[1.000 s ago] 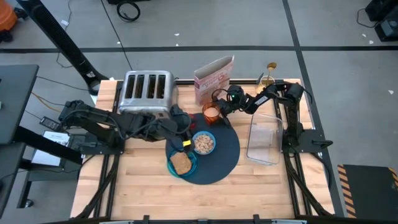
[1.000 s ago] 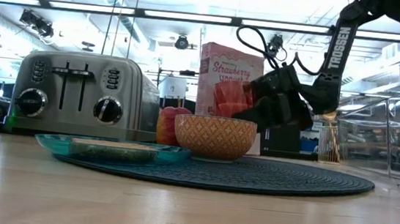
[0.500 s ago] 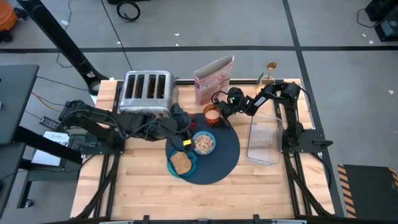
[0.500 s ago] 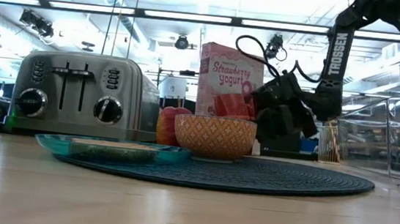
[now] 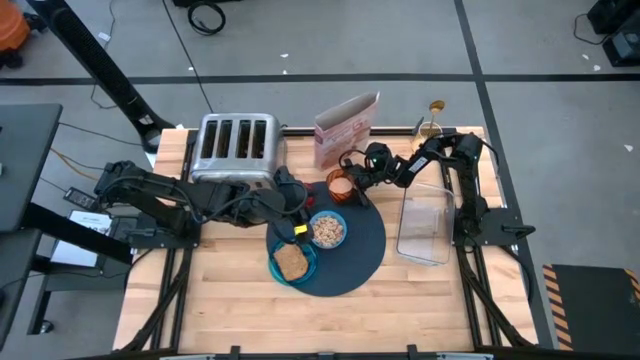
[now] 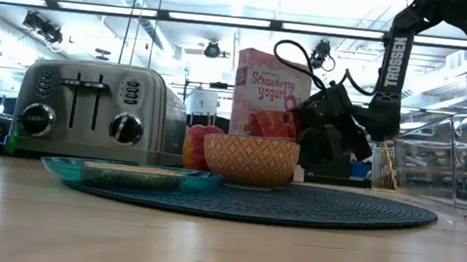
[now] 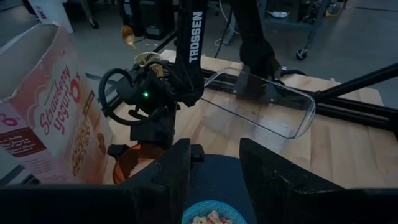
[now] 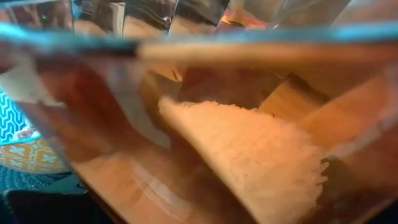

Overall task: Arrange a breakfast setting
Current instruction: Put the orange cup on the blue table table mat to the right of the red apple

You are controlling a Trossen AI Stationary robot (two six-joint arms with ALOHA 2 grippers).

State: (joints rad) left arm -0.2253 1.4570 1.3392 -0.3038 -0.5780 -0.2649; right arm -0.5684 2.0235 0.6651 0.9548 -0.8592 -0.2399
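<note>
Two arms work over the table (image 5: 230, 310), and most of the breakfast setting already sits on the round slate-blue mat (image 5: 362, 255) near the table's middle. The right gripper (image 5: 352, 182) is at the mat's far edge, its jaws standing wide around the amber cup (image 5: 340, 185); the right wrist view is filled by the cup's translucent wall, so the fingers seem to straddle it, though I cannot tell whether they press it. The cup stands upright, its long axis vertical and its mouth up, just beside the strawberry yogurt cereal box (image 5: 345, 128). Holding it from the side keeps the mouth level, which suits setting it down at the mat's edge.

On the mat the small blue bowl (image 5: 327, 229) holds cereal and lies just behind the teal plate (image 5: 300, 272), which hangs over the mat's left edge and carries the toast slice (image 5: 290, 262) lying flat. The red fruit (image 6: 197, 147) shows in the low view behind the bowl, in front of the toaster (image 5: 237, 148).

The left gripper (image 5: 300, 205) waits beside the bowl toward the toaster, jaws partly apart and empty, pointing across the mat at the cup. A gold spoon (image 5: 436, 106) stands upright in a holder near the far right corner, bowl end up, still off the mat. A clear container (image 5: 424, 228) lies by the right edge.
</note>
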